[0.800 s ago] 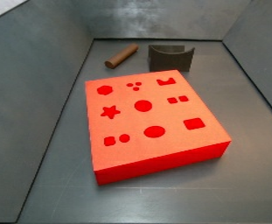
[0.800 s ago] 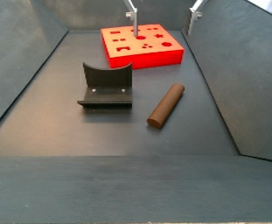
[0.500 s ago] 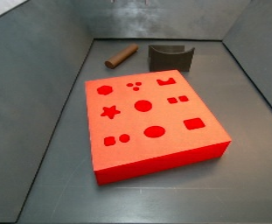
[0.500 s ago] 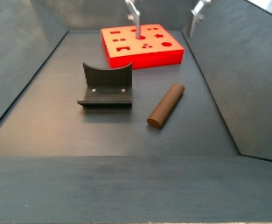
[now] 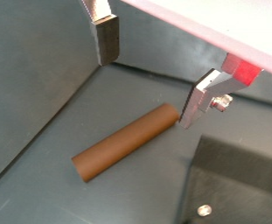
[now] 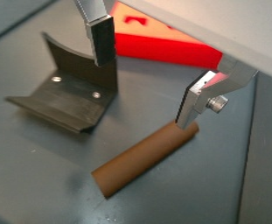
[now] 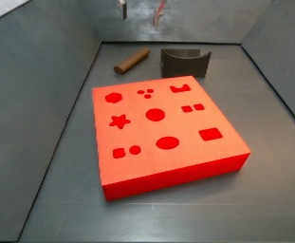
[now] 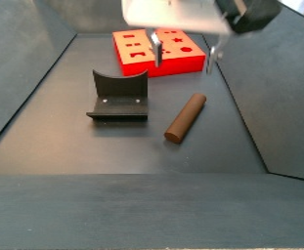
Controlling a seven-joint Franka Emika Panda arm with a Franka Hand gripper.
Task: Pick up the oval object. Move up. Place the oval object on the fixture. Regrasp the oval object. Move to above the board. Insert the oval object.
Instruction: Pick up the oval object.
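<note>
— One slim peg to lift: how is the oval object point(image 5: 126, 143) going to handle?

— Judging by looks, it is stiff, light and smooth, so it may be rolling; gripping across its middle seems best. It is lying flat on the floor below the claw point(image 5: 149, 74), one end near a finger point(image 6: 198, 103).

— And the arm?

— It is pointing down, hovering above the peg with nothing between the plates, jaws standing wide apart. The fixture point(image 6: 65, 85) is sitting beside the claw, the board point(image 8: 158, 51) beyond it.
</note>
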